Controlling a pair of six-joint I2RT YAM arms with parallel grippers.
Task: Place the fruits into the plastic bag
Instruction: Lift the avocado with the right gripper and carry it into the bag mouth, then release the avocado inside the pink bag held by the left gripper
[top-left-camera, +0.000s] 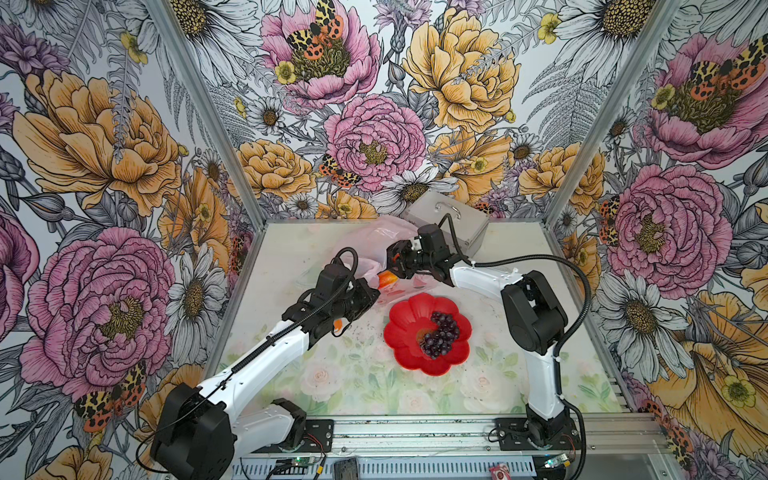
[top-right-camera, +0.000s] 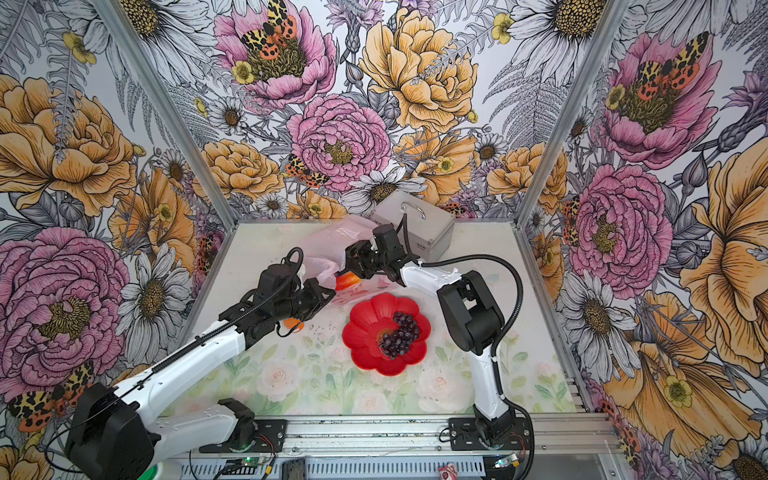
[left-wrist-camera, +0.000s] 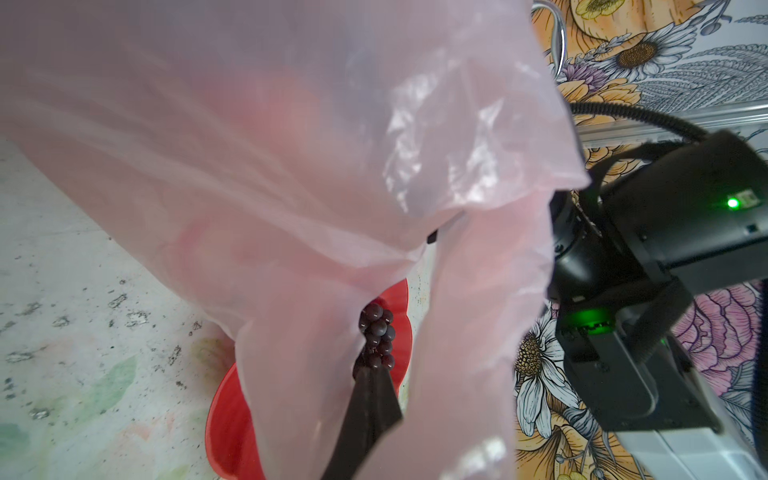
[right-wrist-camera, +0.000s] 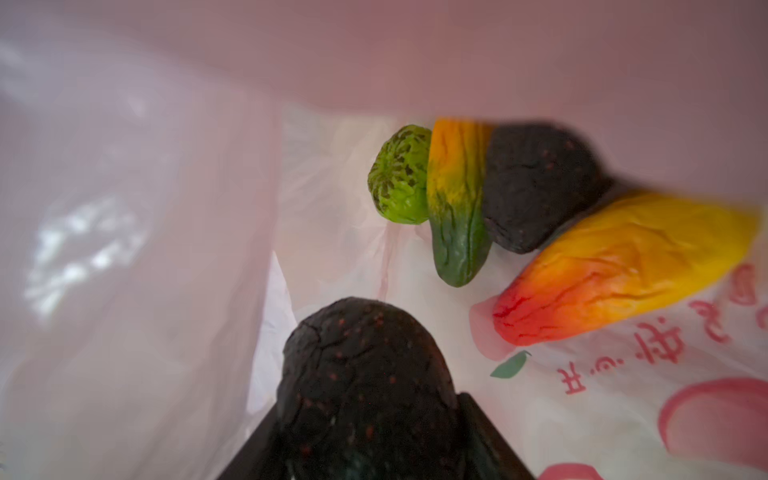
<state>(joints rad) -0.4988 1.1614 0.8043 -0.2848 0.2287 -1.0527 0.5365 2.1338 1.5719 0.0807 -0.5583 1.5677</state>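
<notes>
In a top view, low of centre, your grapes (top-left-camera: 442, 334) curl lengthwise up the red plate (top-left-camera: 409, 328). Just above, your left gripper (left-wrist-camera: 370, 399) is pinched tight on the plastic bag (top-left-camera: 374, 237). Your right gripper (right-wrist-camera: 370, 419) clamps an avocado (right-wrist-camera: 365, 365) inside the bag, long axis along the fingers, rounded end pointing deeper in.

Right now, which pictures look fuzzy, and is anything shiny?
Right wrist view: the avocado nearest the lens and the bag wall are soft, the lime sharper. Left wrist view: the near bag film is blurry with white glare patches, the grapes crisp. Both top views: sharp and evenly lit.
</notes>
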